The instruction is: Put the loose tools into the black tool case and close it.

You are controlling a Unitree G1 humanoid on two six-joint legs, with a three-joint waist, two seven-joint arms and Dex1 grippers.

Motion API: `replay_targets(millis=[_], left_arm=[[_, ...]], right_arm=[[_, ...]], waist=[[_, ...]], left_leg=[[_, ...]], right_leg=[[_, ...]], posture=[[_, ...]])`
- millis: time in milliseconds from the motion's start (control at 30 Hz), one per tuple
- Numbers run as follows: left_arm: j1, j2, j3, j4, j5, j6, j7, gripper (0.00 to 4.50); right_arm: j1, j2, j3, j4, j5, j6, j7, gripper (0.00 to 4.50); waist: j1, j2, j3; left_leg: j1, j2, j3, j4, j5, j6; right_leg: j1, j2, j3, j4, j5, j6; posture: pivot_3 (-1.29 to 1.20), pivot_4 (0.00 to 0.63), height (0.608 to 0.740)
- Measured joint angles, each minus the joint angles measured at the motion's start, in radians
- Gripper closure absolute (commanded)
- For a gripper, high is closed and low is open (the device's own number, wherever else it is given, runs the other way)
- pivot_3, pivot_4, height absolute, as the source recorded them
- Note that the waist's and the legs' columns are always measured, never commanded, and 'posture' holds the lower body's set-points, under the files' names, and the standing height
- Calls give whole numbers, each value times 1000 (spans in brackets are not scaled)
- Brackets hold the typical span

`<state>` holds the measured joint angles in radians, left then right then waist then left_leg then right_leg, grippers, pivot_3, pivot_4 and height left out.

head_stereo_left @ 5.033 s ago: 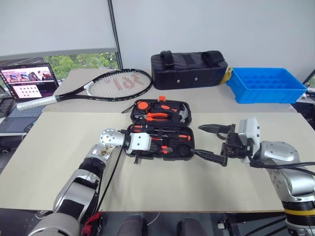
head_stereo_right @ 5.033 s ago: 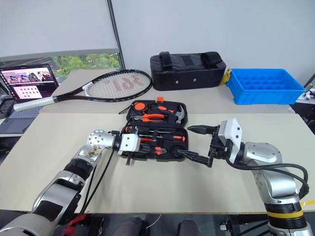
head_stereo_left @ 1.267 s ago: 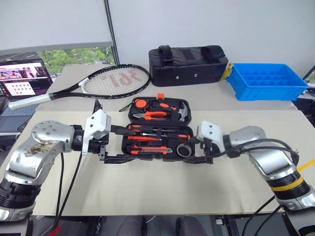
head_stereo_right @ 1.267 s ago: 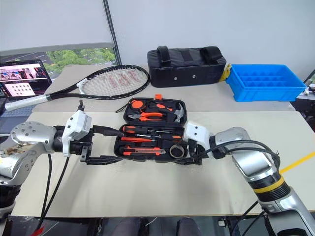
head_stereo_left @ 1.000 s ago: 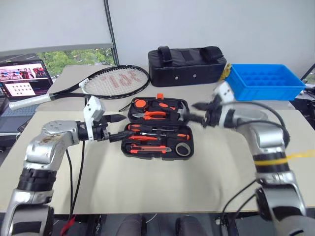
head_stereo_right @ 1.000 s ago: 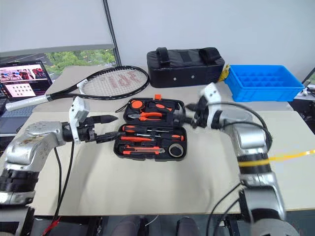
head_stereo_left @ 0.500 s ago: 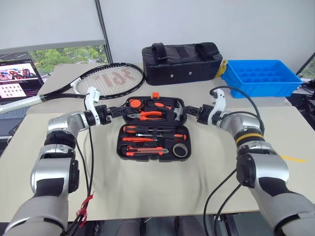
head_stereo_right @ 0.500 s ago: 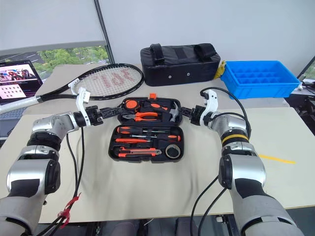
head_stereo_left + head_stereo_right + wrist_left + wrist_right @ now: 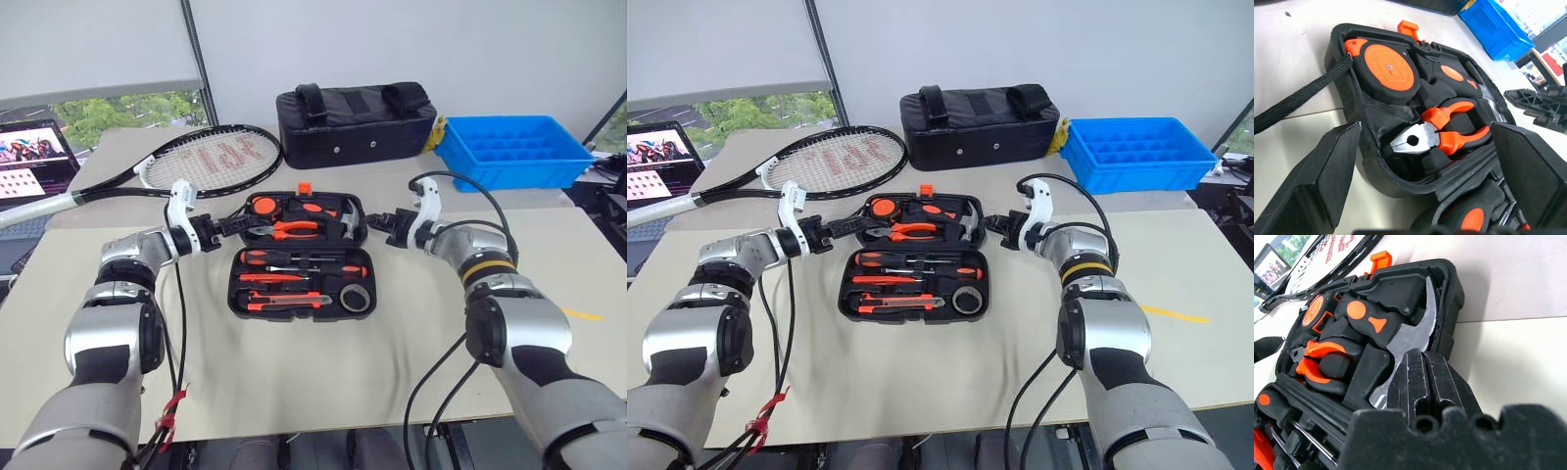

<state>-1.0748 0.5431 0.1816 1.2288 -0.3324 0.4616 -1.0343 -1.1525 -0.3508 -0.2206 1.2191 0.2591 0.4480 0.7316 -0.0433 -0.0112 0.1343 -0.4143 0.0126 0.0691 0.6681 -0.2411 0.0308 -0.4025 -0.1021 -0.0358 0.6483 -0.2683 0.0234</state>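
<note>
The black tool case (image 9: 302, 257) lies open mid-surface (image 9: 323, 377), tools seated. Rigid moulded plastic, it should hinge stiffly; the lid's side edges are the hold. Left gripper (image 9: 227, 227), at nine o'clock, has fingers spread; right gripper (image 9: 380, 227), at three o'clock, fingers pressed together.

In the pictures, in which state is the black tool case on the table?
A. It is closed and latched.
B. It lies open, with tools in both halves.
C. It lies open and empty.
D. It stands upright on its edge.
B: the black tool case lies flat and open, with pliers in the far half and screwdrivers in the near half.
</note>
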Motion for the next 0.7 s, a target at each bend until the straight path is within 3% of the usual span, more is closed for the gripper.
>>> replay_targets(millis=[300,433,700], left_arm=[[0,-1,22,5,20,-3,1,0],[0,0,33,5,22,-3,4,0],[0,-3,36,5,40,-8,22,0]], right_arm=[[0,21,-6,22,-6,-2,-15,3404],[0,25,-8,28,-10,-2,-16,4427],[-1,30,-13,28,-10,-2,-7,4480]], waist=[[-2,0,0],[-1,0,0],[-2,0,0]], left_leg=[[0,0,0,0,0,0],[0,0,0,0,0,0],[0,0,1,0,0,0]], right_leg=[[0,0,0,0,0,0],[0,0,0,0,0,0],[0,0,0,0,0,0]], posture=[[0,150,729],[0,150,729],[0,150,729]])
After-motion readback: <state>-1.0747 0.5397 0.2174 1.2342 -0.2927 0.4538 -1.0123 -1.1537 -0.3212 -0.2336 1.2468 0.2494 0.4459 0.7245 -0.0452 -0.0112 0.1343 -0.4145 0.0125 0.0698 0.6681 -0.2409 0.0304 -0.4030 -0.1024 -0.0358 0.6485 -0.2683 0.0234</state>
